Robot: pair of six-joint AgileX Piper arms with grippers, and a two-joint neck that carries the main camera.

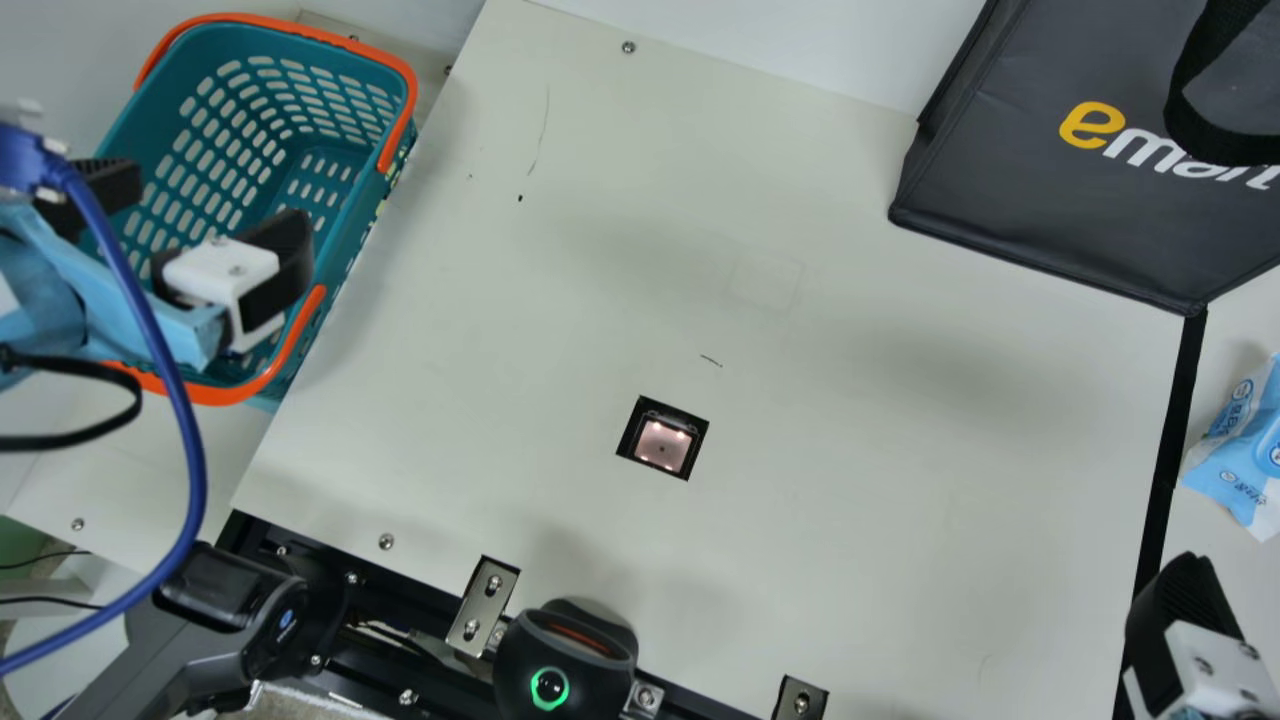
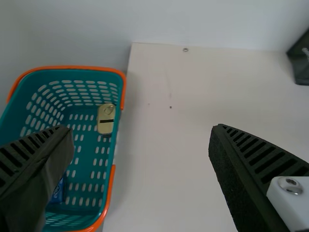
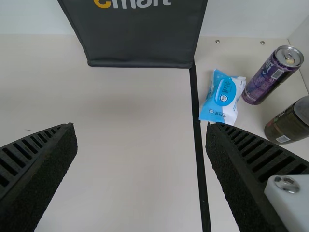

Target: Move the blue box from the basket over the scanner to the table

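The cream table (image 1: 900, 430) is marked by a few scratches and specks, and a pale wall (image 1: 780, 40) is seen behind it. A square scanner (image 1: 662, 445), lit pinkish, is set into the surface, and a black device with a green ring (image 1: 565, 660) is mounted at the near edge. On the right, a black strip (image 1: 1165, 470) is run along the table near a dark bag (image 1: 1050, 200); past the strip are placed a blue-and-white packet (image 3: 222, 96), a purple can (image 3: 270, 77) and a dark container (image 3: 289, 123).

The blue box (image 2: 58, 191) is held within the teal, orange-handled basket (image 1: 250, 120), low down; a deep blue face with white print is shown.

Most of the box is covered by a finger of the left pincer (image 1: 205, 212) in the left wrist view, so its full shape cannot be told. That pincer is spread wide above the basket. The right pincer (image 1: 1185, 620) is cut off at the main view's edge; in the right wrist view its fingers are set wide apart.
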